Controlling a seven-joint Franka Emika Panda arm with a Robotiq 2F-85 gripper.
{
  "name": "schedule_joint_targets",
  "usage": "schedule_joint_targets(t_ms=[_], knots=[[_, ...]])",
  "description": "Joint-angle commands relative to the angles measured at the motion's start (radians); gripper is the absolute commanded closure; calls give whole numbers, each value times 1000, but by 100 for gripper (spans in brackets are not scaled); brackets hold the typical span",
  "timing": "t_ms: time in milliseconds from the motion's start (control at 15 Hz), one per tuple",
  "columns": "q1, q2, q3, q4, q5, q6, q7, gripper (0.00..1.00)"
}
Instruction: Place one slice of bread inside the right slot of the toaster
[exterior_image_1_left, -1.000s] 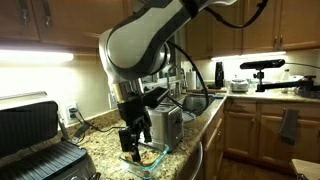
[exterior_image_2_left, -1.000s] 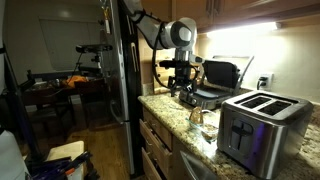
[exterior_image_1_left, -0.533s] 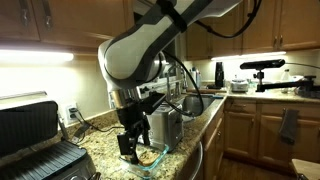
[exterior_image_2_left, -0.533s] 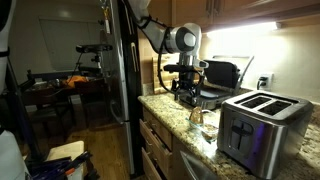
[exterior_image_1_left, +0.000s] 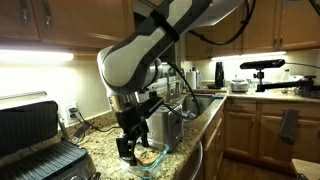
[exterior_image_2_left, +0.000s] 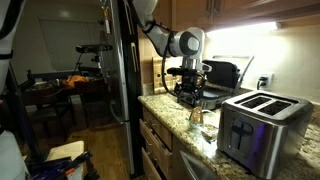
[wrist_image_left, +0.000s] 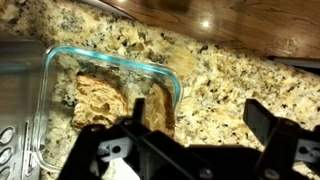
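Slices of bread (wrist_image_left: 100, 100) lie in a clear glass dish (wrist_image_left: 178, 82) on the granite counter; one tan slice (wrist_image_left: 160, 108) stands on edge by the dish's right wall. My gripper (wrist_image_left: 200, 135) is open and empty, just above the counter. Its left finger is at the dish's right side and its right finger over bare granite. In both exterior views the gripper (exterior_image_1_left: 130, 147) (exterior_image_2_left: 190, 97) hangs low over the dish (exterior_image_1_left: 147, 158). The steel two-slot toaster (exterior_image_1_left: 166, 125) (exterior_image_2_left: 262, 127) stands right beside the dish, its slots empty.
A black-and-grey grill press (exterior_image_1_left: 35, 140) (exterior_image_2_left: 222, 73) stands open on the counter beyond the dish. A sink with faucet (exterior_image_1_left: 195, 98) lies past the toaster. The counter's front edge (exterior_image_1_left: 190, 150) is close to the dish. A small object (exterior_image_2_left: 196, 117) sits on the counter.
The gripper has come down a little toward the dish and shifted slightly sideways, toward the grill press. It stays open. The bread and toaster have not moved.
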Motion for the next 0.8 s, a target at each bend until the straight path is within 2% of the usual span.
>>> schedule_joint_targets(t_ms=[0, 733], knots=[[2, 22, -9, 36, -8, -28, 29, 0], [1, 88, -28, 121, -9, -52, 42, 0]])
